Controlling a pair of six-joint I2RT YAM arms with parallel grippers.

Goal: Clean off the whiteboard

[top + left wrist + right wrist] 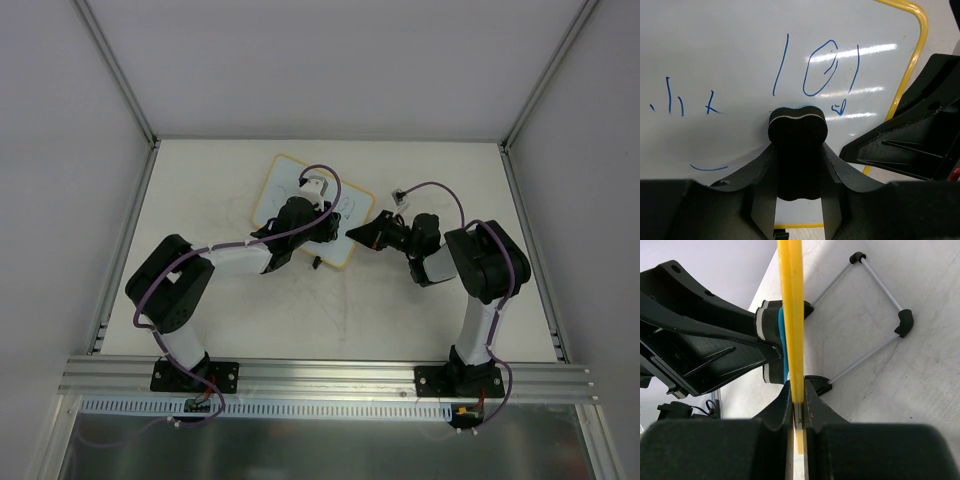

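The whiteboard (272,195), white with a yellow rim, lies tilted at the table's middle back. In the left wrist view its face (730,45) carries blue handwritten marks and numbers. My left gripper (798,150) is shut on the black eraser block (797,131), which presses on the board below the "101". My right gripper (799,405) is shut on the whiteboard's yellow rim (791,315) at its right edge, seen edge-on. In the top view the left gripper (318,215) sits over the board and the right gripper (358,235) at its right side.
A wire stand (875,305) with black clip feet lies on the table behind the board. Metal frame rails (525,240) border the table at its sides.
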